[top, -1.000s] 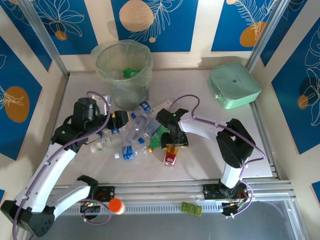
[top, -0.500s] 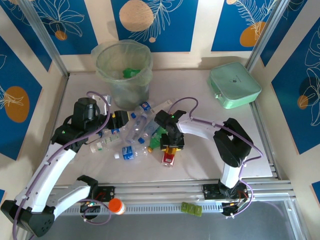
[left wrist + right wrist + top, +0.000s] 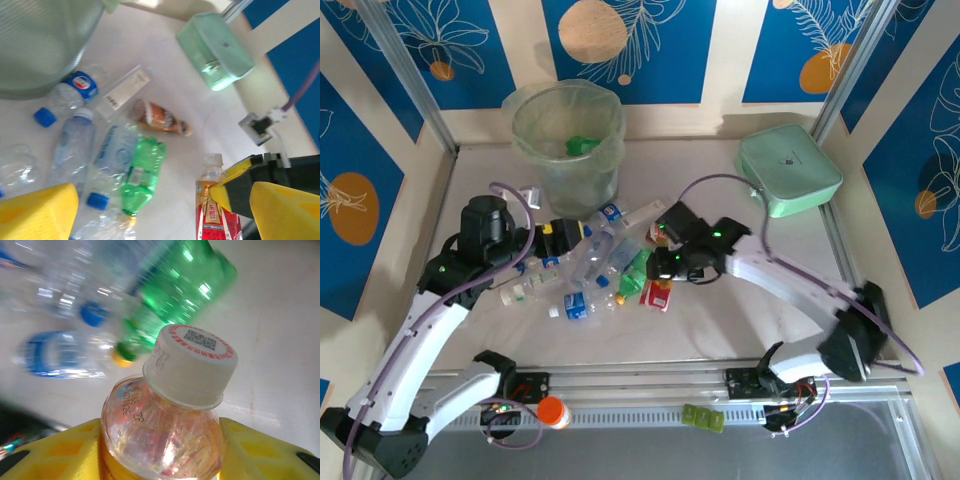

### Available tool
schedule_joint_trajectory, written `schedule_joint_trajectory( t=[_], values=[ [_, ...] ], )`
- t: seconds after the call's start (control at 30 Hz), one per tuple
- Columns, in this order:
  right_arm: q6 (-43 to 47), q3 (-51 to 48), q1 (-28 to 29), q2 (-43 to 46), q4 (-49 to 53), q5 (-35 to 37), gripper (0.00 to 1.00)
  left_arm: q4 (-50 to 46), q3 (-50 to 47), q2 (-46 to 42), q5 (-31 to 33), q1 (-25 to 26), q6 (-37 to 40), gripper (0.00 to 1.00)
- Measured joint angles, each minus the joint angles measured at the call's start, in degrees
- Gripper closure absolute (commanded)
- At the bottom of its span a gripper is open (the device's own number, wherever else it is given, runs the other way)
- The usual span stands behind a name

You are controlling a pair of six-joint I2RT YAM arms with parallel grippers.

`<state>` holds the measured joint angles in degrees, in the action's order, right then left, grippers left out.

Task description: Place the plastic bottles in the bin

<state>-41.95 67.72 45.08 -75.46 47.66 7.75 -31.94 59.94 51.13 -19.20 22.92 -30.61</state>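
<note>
Right gripper (image 3: pixel 161 452): yellow pads (image 3: pixel 60 452) clamped on either side of the orange-red plastic bottle with a white cap (image 3: pixel 167 420), just below its neck. In the top view the right gripper (image 3: pixel 662 276) sits over this bottle (image 3: pixel 656 294) at the near right edge of the heap. Cannot tell whether the bottle's base touches the white table (image 3: pixel 750 320).

Left gripper (image 3: pixel 160 210): yellow fingers (image 3: pixel 35 212) wide apart, nothing between them. In the top view the left gripper (image 3: pixel 558 236) is over the heap's left side.

Heap of clear blue-capped plastic bottles (image 3: pixel 585 265) lies on the table just in front of the tall round translucent pale-green bin (image 3: pixel 575 180). A crushed green plastic bottle (image 3: pixel 142 175) lies among them. One green item (image 3: pixel 582 146) sits inside the bin. Flat mint-green square case (image 3: pixel 788 170) is at far right, well apart.
</note>
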Motion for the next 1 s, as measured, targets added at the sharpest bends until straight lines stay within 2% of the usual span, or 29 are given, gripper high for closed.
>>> schedule_joint_trajectory(
  t=[0.1, 0.2, 0.53, 0.63, 0.77, 1.0],
  values=[
    [1.3, 0.3, -1.7, 8.0, -4.3, -2.5, 0.51, 4.0, 0.0, 0.4, -3.4, 1.1, -3.1, 0.01],
    [2.2, 0.8, -3.3, 12.6, -9.1, -5.8, 0.5, 8.2, 0.0, 1.7, -6.0, 4.1, -5.3, 0.01],
    [3.6, 1.8, -7.6, 19.3, -24.2, -18.3, 0.5, 21.3, 1.9, 9.7, -16.6, 13.6, -9.7, 0.01],
    [3.7, 1.8, -8.9, 21.3, -25.7, -21.3, 0.5, 26.0, 3.0, 11.3, -19.7, 15.4, -11.2, 0.01],
    [3.7, 1.8, -9.6, 23.4, -28.7, -24.9, 0.5, 35.6, 3.0, 12.8, -25.1, 17.0, -16.0, 0.01],
    [4.3, 1.3, -10.3, 25.8, -31.6, -27.3, 0.5, 54.1, 1.0, 16.9, -32.8, 19.0, -26.1, 0.06]
  ],
)
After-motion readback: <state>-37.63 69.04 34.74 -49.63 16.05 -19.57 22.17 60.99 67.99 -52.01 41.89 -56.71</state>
